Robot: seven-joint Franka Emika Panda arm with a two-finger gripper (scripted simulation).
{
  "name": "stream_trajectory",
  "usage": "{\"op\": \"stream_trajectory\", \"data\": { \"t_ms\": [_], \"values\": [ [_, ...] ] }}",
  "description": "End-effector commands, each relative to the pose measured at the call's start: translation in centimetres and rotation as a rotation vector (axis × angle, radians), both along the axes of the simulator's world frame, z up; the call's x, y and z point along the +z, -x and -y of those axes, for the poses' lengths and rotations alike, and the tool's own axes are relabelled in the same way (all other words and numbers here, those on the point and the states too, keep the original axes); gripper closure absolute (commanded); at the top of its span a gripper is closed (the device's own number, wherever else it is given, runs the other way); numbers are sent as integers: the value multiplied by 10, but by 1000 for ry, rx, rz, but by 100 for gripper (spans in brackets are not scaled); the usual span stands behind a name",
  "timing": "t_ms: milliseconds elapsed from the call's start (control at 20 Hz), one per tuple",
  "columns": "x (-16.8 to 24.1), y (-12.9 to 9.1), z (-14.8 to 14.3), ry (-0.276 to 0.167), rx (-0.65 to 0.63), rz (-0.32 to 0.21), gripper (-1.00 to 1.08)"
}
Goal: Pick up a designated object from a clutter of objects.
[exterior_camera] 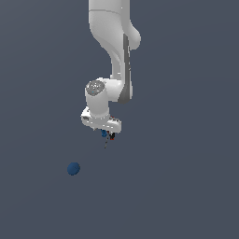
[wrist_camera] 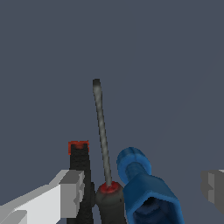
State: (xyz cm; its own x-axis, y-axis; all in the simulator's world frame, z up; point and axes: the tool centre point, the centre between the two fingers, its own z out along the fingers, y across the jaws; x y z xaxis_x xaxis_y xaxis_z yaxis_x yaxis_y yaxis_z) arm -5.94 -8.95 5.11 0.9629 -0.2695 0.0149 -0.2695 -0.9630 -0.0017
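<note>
no readable text, labels or numbers

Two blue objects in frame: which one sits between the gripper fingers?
The bright-blue blocky piece, between the gripper fingers beside the black-and-red tool; the dark-blue ball lies apart.

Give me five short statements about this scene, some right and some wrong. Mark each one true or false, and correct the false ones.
1. The bright-blue piece sits between the gripper fingers in the wrist view. True.
2. The dark-blue ball lies right under the gripper. False: it lies apart from it, lower and toward the exterior view's left.
3. A slim tool with a red collar and a thin grey shaft lies beside the bright-blue piece. True.
4. The gripper's fingers are pressed together with nothing between them. False: they stand wide apart, with the blue piece and the tool's dark handle in the gap.
5. A yellow cup stands on the floor. False: no cup shows in either view.
</note>
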Motion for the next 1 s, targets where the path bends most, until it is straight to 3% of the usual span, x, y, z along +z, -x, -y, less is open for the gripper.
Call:
{"op": "stream_trajectory", "data": {
  "t_ms": [0, 50, 950],
  "values": [
    [-8, 5, -1, -2, 1, -15, -92],
    [-8, 5, -1, -2, 1, -15, 108],
    [12, -5, -3, 0, 0, -2, 108]
  ]
}}
